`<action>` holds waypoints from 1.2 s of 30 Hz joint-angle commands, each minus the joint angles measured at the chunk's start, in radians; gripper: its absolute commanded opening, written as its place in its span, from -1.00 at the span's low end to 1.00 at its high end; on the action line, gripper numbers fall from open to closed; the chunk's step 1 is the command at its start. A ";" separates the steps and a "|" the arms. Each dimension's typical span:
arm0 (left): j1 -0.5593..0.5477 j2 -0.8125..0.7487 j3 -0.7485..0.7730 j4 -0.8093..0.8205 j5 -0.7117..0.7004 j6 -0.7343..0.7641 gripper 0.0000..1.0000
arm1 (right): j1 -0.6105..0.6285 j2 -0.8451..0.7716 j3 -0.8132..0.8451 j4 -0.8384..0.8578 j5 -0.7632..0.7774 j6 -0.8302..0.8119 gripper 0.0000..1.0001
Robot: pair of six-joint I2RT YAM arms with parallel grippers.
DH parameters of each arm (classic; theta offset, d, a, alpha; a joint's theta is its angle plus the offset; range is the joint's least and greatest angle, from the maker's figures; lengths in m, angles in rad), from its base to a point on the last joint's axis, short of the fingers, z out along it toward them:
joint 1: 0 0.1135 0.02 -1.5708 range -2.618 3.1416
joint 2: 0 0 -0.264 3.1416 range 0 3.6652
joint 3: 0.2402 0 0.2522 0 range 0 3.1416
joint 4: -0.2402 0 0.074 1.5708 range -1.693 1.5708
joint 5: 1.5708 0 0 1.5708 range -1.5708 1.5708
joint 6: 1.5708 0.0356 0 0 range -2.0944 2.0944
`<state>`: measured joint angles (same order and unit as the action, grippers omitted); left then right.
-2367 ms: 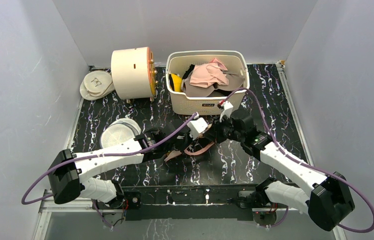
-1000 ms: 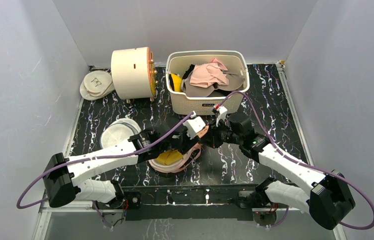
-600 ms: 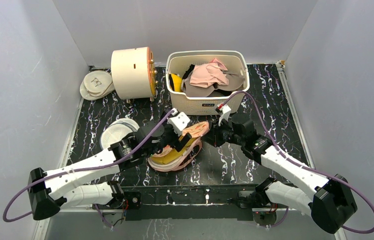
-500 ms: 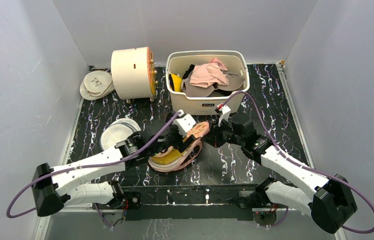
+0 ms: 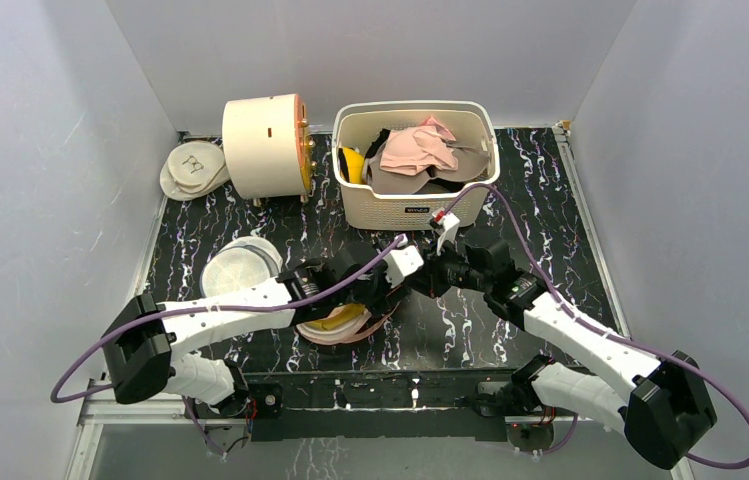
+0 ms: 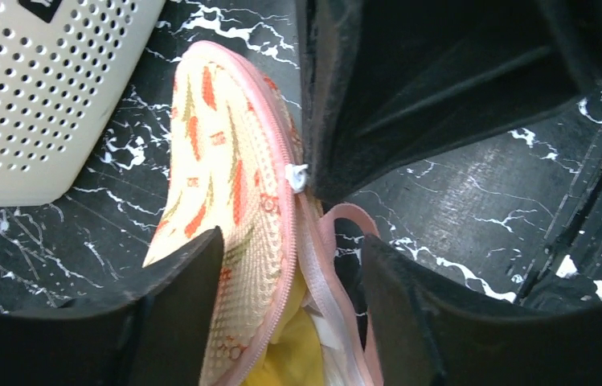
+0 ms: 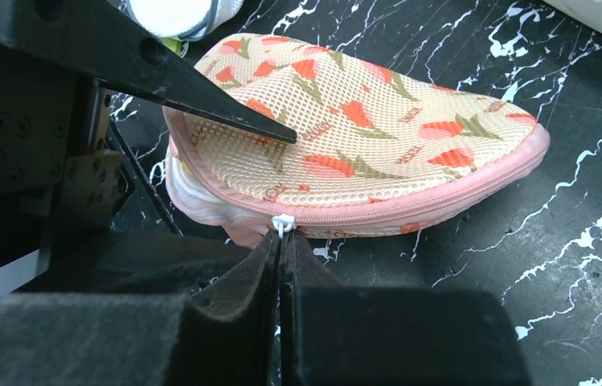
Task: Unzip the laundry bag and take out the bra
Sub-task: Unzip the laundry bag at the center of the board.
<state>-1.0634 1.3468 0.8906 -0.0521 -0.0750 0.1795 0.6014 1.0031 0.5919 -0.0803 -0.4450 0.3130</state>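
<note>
The laundry bag (image 7: 362,137), cream mesh with an orange-and-green floral print and pink trim, lies in front of the basket. It is partly unzipped, and the yellow bra (image 6: 297,362) shows in the gap, also from above (image 5: 335,318). My right gripper (image 7: 281,237) is shut on the white zipper pull (image 7: 283,223) at the bag's near edge. My left gripper (image 6: 291,241) is open and straddles the open edge. One of its fingers (image 7: 201,96) lies on the floral top flap. The other stands beside the pink strap (image 6: 346,221).
A white perforated basket (image 5: 415,210) full of clothes stands just behind the bag. A cream round drum (image 5: 265,145) is at the back left. Round white mesh discs lie at the left (image 5: 235,265) and in the back left corner (image 5: 193,168).
The bag's edge has opened, and yellow fabric now shows. My left arm drew back to the left and opened wider. It then returned over the open edge. The right gripper stayed on the zipper pull.
</note>
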 commanded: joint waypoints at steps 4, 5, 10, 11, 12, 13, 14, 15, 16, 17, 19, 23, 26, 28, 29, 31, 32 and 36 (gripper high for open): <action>0.000 0.014 0.041 0.028 -0.097 -0.030 -0.14 | 0.005 -0.049 0.018 0.059 -0.025 0.014 -1.00; 0.000 0.017 0.047 0.022 -0.099 -0.027 -0.20 | 0.005 -0.049 0.018 0.061 -0.030 0.018 -1.00; 0.000 0.033 0.072 -0.022 -0.132 -0.008 -0.66 | 0.003 -0.050 0.021 0.054 -0.012 0.016 -1.00; 0.000 0.026 0.069 -0.025 -0.147 0.001 -0.77 | 0.004 -0.049 0.024 0.043 0.002 0.012 -1.00; 0.000 0.003 0.064 -0.031 -0.158 0.011 -0.85 | 0.002 -0.050 0.028 0.035 0.014 0.002 -1.00; 0.001 -0.018 0.056 -0.036 -0.162 0.026 -0.91 | -0.004 -0.048 0.029 0.030 0.014 -0.004 -1.00; 0.000 -0.042 0.045 -0.039 -0.151 0.041 -0.97 | -0.013 -0.045 0.031 0.028 0.009 -0.008 -1.00; 0.000 -0.068 0.033 -0.041 -0.136 0.057 -1.00 | -0.029 -0.039 0.029 0.030 -0.006 -0.009 -1.00; 0.000 -0.105 0.015 -0.039 -0.123 0.071 -1.00 | -0.053 -0.030 0.027 0.036 -0.036 -0.009 -1.00; 0.000 -0.138 -0.002 -0.032 -0.110 0.082 -1.00 | -0.077 -0.020 0.024 0.043 -0.066 -0.010 -1.00; 0.000 -0.219 -0.045 0.008 -0.119 0.106 -1.00 | -0.147 0.001 0.019 0.058 -0.148 -0.011 -1.00; 0.000 -0.345 -0.115 0.065 -0.175 0.172 -1.00 | -0.286 0.034 0.001 0.133 -0.329 0.021 -1.00; 0.000 -0.439 -0.156 0.104 -0.161 0.195 -1.00 | -0.314 0.070 -0.009 0.182 -0.372 0.043 -1.00; 0.001 -0.508 -0.188 0.153 -0.178 0.201 -1.00 | -0.314 0.084 -0.018 0.204 -0.378 0.046 -1.00; 0.000 -0.532 -0.200 0.169 -0.182 0.201 -1.00 | -0.314 0.088 -0.026 0.218 -0.383 0.051 -1.00; 0.001 -0.593 -0.225 0.209 -0.188 0.203 -1.00 | -0.313 0.098 -0.043 0.243 -0.392 0.058 -1.00; 0.002 -0.605 -0.232 0.219 -0.190 0.203 -1.00 | -0.313 0.101 -0.050 0.253 -0.396 0.059 -1.00; 0.005 -0.640 -0.246 0.242 -0.185 0.196 -1.00 | -0.310 0.106 -0.066 0.291 -0.424 0.065 -1.00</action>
<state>-1.0649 0.7681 0.6395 0.0647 -0.2291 0.3676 0.2989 1.1015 0.5510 0.1284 -0.8631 0.3748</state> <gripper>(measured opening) 0.033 0.009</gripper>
